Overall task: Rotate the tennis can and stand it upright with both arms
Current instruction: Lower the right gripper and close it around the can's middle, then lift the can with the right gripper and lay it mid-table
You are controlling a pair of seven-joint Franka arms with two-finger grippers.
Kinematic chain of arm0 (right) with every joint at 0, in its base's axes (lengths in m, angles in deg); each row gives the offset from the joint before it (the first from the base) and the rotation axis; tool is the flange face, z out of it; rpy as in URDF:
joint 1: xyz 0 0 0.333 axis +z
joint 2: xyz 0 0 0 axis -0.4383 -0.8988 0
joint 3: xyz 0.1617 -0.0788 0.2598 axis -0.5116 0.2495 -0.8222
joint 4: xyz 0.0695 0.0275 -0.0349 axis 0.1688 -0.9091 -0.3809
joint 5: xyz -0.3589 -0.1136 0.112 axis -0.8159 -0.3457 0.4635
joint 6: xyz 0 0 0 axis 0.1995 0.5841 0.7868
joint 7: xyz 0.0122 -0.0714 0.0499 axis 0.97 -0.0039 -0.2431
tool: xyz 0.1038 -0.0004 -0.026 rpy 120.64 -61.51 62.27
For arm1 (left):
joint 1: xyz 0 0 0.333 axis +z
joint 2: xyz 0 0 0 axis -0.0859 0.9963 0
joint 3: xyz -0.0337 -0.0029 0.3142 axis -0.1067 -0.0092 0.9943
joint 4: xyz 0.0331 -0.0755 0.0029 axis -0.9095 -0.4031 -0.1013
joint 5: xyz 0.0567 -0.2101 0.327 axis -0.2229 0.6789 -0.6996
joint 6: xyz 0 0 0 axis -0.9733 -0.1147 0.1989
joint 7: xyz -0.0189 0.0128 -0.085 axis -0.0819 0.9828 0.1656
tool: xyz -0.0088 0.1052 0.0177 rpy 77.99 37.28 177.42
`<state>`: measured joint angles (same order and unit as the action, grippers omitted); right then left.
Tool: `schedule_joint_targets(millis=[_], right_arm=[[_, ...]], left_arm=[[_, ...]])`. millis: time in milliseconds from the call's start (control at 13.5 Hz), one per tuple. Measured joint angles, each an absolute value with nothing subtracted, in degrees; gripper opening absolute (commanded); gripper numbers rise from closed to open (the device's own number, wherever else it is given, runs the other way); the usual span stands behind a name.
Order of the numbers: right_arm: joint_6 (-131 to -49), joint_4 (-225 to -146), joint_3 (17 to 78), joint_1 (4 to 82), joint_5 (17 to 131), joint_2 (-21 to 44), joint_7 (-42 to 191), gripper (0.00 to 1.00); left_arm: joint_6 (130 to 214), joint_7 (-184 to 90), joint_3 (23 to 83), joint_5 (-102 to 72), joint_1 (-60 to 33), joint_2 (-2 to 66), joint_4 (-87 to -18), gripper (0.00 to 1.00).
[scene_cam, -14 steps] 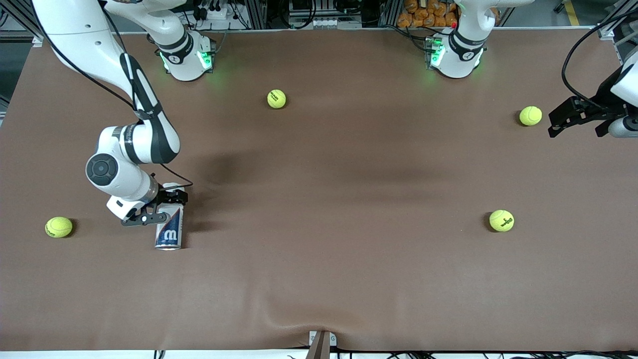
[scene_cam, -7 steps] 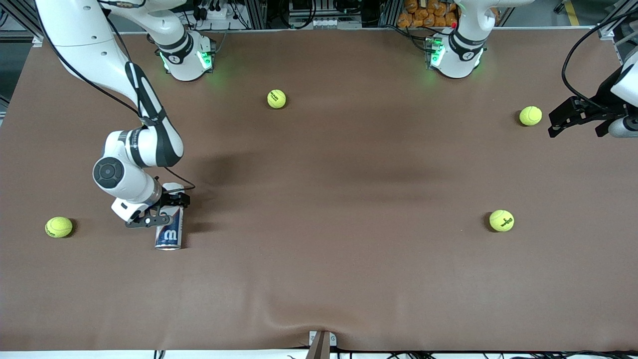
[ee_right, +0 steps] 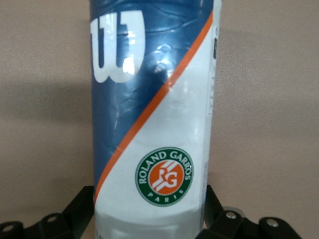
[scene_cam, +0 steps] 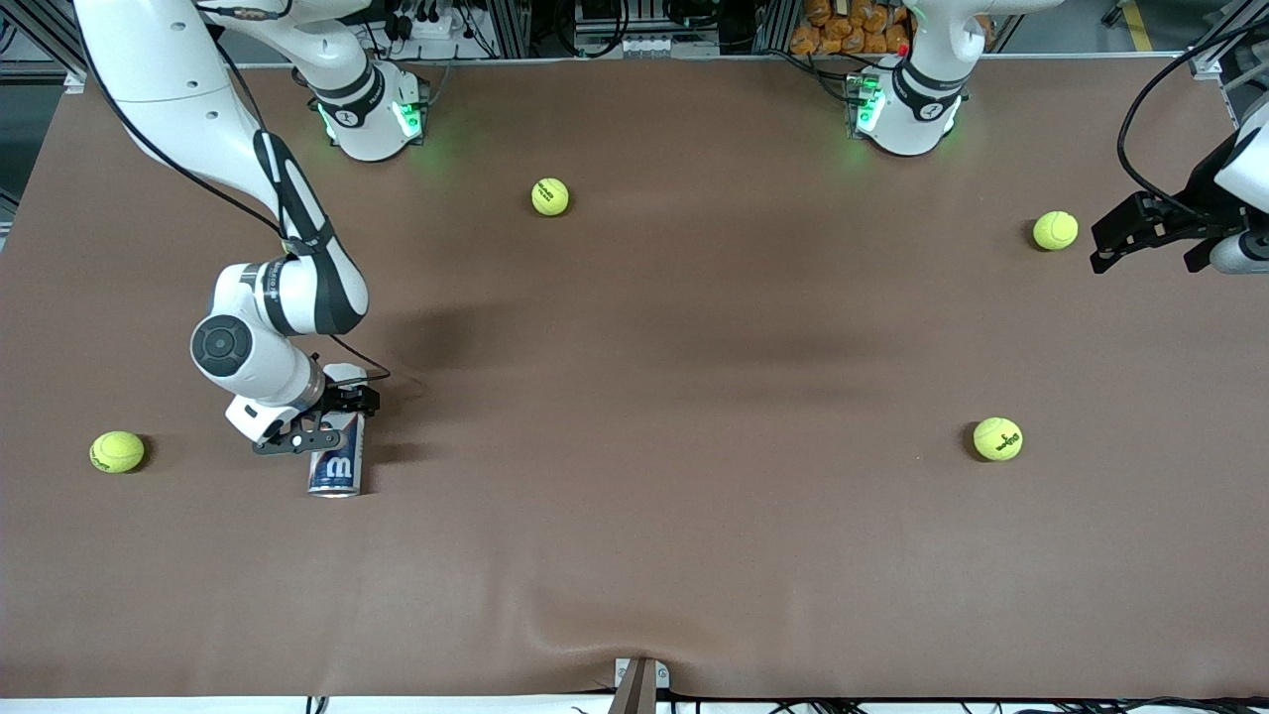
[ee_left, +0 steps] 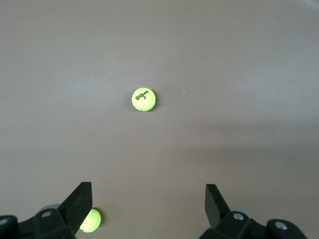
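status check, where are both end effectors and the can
Right end effector straddling the tennis can, lying flat. Left end effector open, waiting over the table's left-arm end beside a tennis ball. Nothing blocking.

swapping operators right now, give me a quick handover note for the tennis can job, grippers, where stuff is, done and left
Right gripper: down at the tennis can, fingers either side of its end farther from the front camera; the right wrist view shows them flanking the can, whether closed on it cannot be told.
Left gripper: open, waiting in the air at the left arm's end of the table, beside a tennis ball.
Can: lying on its side toward the right arm's end, long axis running toward the front camera.
Done: right arm positioned at the can.
Left: secure the grip, rotate, stand it upright, with the left arm coming in.
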<state>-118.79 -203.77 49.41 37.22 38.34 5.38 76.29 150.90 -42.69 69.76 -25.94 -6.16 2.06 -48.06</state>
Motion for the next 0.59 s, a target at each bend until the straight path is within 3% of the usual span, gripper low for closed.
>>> schedule_joint_targets(millis=[591], right_arm=[[-117.67, -203.39, 49.15, 37.58, 38.33, 5.50, 76.22, 0.80]], left_arm=[[150.89, -42.69, 69.82, -25.94, -6.12, 2.06, -48.06, 1.00]])
